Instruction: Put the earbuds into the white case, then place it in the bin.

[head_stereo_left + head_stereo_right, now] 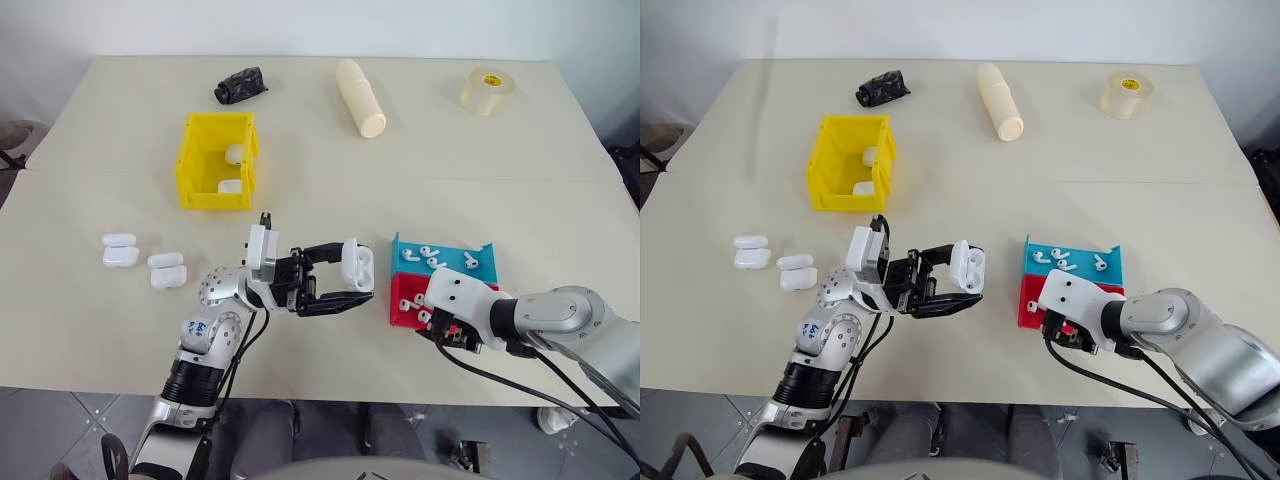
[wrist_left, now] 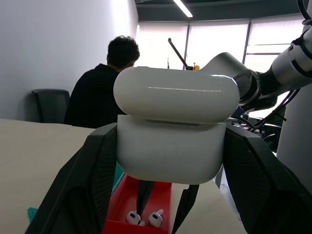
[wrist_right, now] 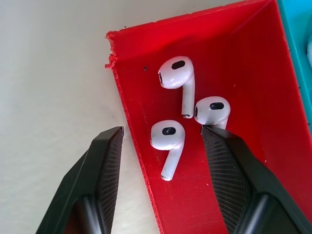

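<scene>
Straddling one earbud [image 3: 167, 139] in the red tray [image 3: 234, 58], the right gripper [image 3: 163, 161] stood partly open. Tiny, glossy, slippery, it warranted pinching across the head. The left gripper [image 1: 335, 283] clamped the white case [image 1: 357, 265].

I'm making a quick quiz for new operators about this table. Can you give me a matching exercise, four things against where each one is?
Things:
1. open white case
2. earbuds
3. tape roll
4. two closed cases

Places:
A. far right of the table
B. inside the yellow bin
C. in the left gripper
D. in the red tray

Pairs: 1-C, 2-D, 3-A, 4-B
</scene>
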You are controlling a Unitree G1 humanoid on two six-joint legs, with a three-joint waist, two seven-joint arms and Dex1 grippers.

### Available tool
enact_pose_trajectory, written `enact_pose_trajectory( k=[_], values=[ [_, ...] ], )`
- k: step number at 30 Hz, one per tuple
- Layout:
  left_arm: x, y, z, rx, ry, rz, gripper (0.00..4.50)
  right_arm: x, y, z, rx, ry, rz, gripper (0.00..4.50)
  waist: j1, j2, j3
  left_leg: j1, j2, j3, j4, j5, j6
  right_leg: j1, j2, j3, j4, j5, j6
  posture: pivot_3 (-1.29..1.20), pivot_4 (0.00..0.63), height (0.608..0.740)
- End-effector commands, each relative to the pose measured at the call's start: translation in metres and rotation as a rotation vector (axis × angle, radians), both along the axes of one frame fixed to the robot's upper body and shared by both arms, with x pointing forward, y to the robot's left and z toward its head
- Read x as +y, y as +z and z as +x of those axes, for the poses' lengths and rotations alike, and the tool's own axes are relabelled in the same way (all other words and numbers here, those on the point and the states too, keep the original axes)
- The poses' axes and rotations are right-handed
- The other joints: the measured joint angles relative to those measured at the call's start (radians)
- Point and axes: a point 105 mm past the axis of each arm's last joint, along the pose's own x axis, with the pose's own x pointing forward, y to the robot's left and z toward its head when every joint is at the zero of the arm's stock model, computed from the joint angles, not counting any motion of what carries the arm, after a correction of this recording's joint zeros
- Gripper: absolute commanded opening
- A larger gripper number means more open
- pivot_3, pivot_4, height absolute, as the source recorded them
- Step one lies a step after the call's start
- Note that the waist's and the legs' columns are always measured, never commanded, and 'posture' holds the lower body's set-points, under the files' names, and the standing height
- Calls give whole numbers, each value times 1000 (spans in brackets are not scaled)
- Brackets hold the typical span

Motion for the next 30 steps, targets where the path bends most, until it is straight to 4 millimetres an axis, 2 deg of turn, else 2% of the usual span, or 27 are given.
enact_pose_trajectory(
  k=[1,6,11,19,22,23,29,30],
  values=[
    [-2,8,-7,-52,-5,-20,2835,5,3,-1,-16,31,-7,2590,0,0,0,0,0,0,0,0,0,0,0,0,0,0,0,0,150,740],
    [-2,8,-8,-53,-3,-20,2835,6,3,0,-13,34,-13,2590,-1,0,0,0,0,0,0,0,0,0,0,0,0,0,0,0,150,740],
    [-1,8,-8,-54,-1,-18,2835,8,1,-1,-1,41,-9,1122,0,0,0,0,0,0,0,0,0,0,0,0,0,0,0,0,150,740],
    [-1,9,-8,-55,-4,-15,2835,10,1,-2,2,41,-2,1122,0,0,0,0,0,0,0,0,0,0,0,0,0,0,0,0,150,740],
    [-1,9,-8,-55,-6,-15,2835,12,0,-5,13,47,5,575,0,0,0,0,0,0,0,0,0,0,0,0,0,0,0,0,150,740],
    [-1,9,-8,-55,-7,-15,2835,12,0,-5,13,48,5,517,0,0,0,0,0,0,0,0,0,0,0,0,0,0,0,0,150,740],
    [0,8,-8,-54,-13,-10,2835,13,4,-6,-4,47,12,517,0,0,0,0,0,0,0,0,0,0,0,0,0,0,0,0,150,740],
    [1,8,-8,-54,-13,-8,2835,13,10,-8,-13,58,19,517,0,0,0,0,0,0,0,0,0,0,0,0,0,0,0,0,150,740]
  ],
)
